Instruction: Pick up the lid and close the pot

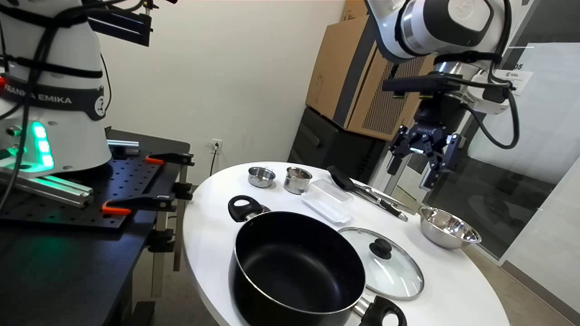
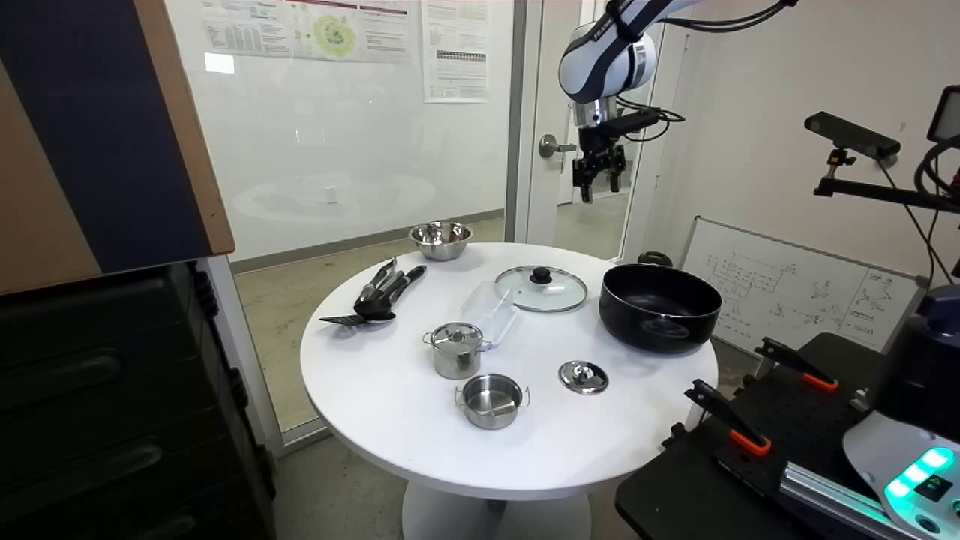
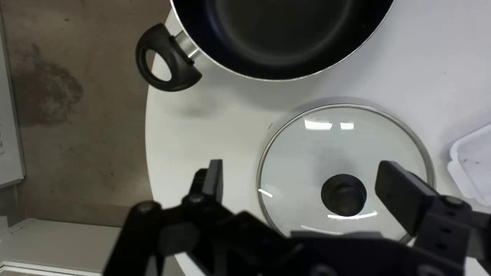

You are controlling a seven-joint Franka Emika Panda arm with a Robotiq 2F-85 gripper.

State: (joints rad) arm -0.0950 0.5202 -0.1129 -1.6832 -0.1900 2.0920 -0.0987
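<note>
The lid, clear glass with a metal rim and black knob, lies knob up on the white table in both exterior views (image 1: pixel 398 274) (image 2: pixel 556 298) and the wrist view (image 3: pixel 303 153). The pot, wide and black, stands uncovered beside it in both exterior views (image 1: pixel 299 267) (image 2: pixel 652 322); the wrist view (image 3: pixel 284 42) shows only part of it. My gripper is open and empty, high above the table in both exterior views (image 1: pixel 410 174) (image 2: pixel 601 193). In the wrist view (image 3: pixel 301 170) its fingers stand apart, with the lid's knob between them, nearer the right finger. The fingers hide part of the lid's rim.
A clear plastic container (image 2: pixel 491 311) lies near the lid. Utensils (image 2: pixel 386 296) and a steel bowl (image 1: pixel 448 228) stand near the table edge. A small lidded steel pot (image 2: pixel 457 352), an open steel cup (image 2: pixel 491 401) and a small steel lid (image 2: pixel 583 377) share the table (image 2: pixel 420 450).
</note>
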